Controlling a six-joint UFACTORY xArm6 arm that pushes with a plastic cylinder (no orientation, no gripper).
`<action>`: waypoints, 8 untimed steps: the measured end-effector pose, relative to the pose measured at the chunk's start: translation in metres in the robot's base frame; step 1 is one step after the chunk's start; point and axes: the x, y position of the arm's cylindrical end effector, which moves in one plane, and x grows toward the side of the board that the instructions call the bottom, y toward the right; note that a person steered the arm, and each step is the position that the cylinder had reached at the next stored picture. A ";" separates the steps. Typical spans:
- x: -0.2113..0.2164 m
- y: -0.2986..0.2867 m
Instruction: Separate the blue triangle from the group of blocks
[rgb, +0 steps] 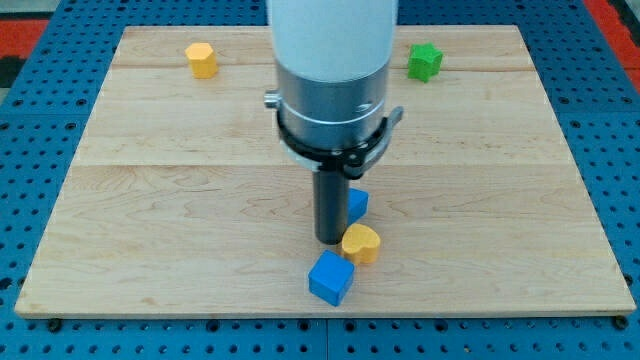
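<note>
Standing by the board: the rod's tip (331, 241) is down on the wood near the bottom-centre, w/ nothing pinched, since it's a bare rod that only shoves, so no spread or squeeze to speak of. The blue triangle (357, 204) sits just to the view's right of the rod and a touch toward the view's top from the tip, half hidden behind the shaft; it looks to be touching or nearly touching the rod, can't say which. That's the relation the next push hangs on: the triangle lies right-and-up of the tip, so a shove toward the view's right or upper right would, I reckon, carry it off from the others. Its pointing direction and long axis can't be made out, as too much is covered by the rod; only a blue face and one edge show on the right side. Just below it, the yellow heart-shaped block (361, 243) sits beside the tip on the right, close to or touching the triangle's lower edge. Below that, nearer the board's bottom edge, a blue cube (331, 278), close to the yellow one. So the group of three is tight, and the triangle is not yet clear of it. Well apart at the top: a yellow hexagonal block (201, 59) at left, a green block (424, 62) at right (shape unclear). Risk as I judge it: a push may drag the yellow block along.
</note>
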 end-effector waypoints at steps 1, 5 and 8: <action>-0.012 0.020; -0.033 0.043; -0.033 0.003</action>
